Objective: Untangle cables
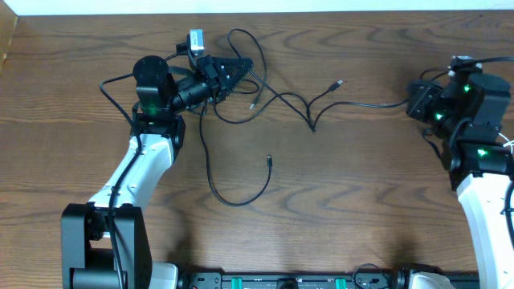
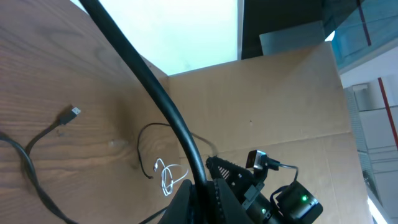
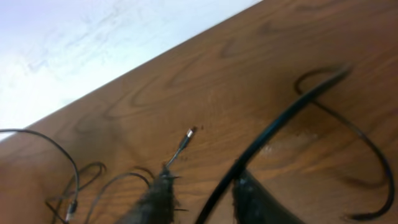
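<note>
The left claw (image 1: 246,66) is shut tight on a black cable (image 2: 155,93), up near the back of the brown wooden table (image 1: 361,209). The wood has dark wavy lines. Just right of the claw, the black cables (image 1: 277,98) lie crossed in loose loops on the wood, and one end curls down toward the front. A small white cable (image 2: 166,179) lies curled on the table by a brown cardboard wall (image 2: 280,106), with bright white light (image 2: 180,31) beside it. Far right, the right claw (image 3: 203,185) has its fingers partly apart, and a black cable runs through the gap.
</note>
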`<state>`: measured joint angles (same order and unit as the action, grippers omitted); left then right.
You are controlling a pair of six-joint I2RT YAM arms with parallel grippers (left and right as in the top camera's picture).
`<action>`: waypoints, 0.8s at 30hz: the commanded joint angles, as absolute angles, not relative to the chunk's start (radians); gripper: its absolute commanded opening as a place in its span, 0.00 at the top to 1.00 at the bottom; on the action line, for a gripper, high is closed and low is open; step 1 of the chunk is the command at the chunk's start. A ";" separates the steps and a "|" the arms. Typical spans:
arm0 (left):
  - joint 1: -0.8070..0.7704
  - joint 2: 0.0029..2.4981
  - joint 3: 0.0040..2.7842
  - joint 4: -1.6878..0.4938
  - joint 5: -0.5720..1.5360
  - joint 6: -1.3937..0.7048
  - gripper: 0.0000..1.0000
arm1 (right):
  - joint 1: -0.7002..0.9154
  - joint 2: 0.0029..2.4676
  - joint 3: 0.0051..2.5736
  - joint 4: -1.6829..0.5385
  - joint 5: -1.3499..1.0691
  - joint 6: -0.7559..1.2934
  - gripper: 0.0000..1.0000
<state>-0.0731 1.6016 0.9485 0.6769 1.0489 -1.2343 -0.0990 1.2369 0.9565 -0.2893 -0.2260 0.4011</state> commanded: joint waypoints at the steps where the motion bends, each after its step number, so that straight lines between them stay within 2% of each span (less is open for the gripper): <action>1: -0.071 1.587 0.952 0.674 1.079 -1.236 0.92 | -0.073 1.235 0.966 -0.289 -0.204 0.377 0.42; 5: -0.071 1.587 0.952 0.632 1.082 -1.235 0.92 | -0.062 1.234 0.966 -0.289 -0.310 0.377 0.16; 8: -0.072 1.587 0.952 0.606 1.082 -1.235 0.92 | -0.059 1.234 0.966 -0.290 -0.461 0.377 0.01; 15: -0.071 1.587 0.952 0.606 1.082 -1.234 0.92 | 0.008 1.234 0.966 -0.371 -0.670 0.377 0.01; 21: -0.072 1.587 0.952 0.606 1.082 -1.234 0.92 | 0.131 1.248 0.961 -0.408 -0.582 0.399 0.01; 24: -0.072 1.587 0.952 0.606 1.082 -1.234 0.92 | 0.192 1.272 0.961 -0.407 -0.529 0.500 0.07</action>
<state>-0.0731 1.6016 0.9485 0.6018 1.0683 -1.2343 0.1467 1.2449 0.9565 -0.4046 -0.5789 0.4118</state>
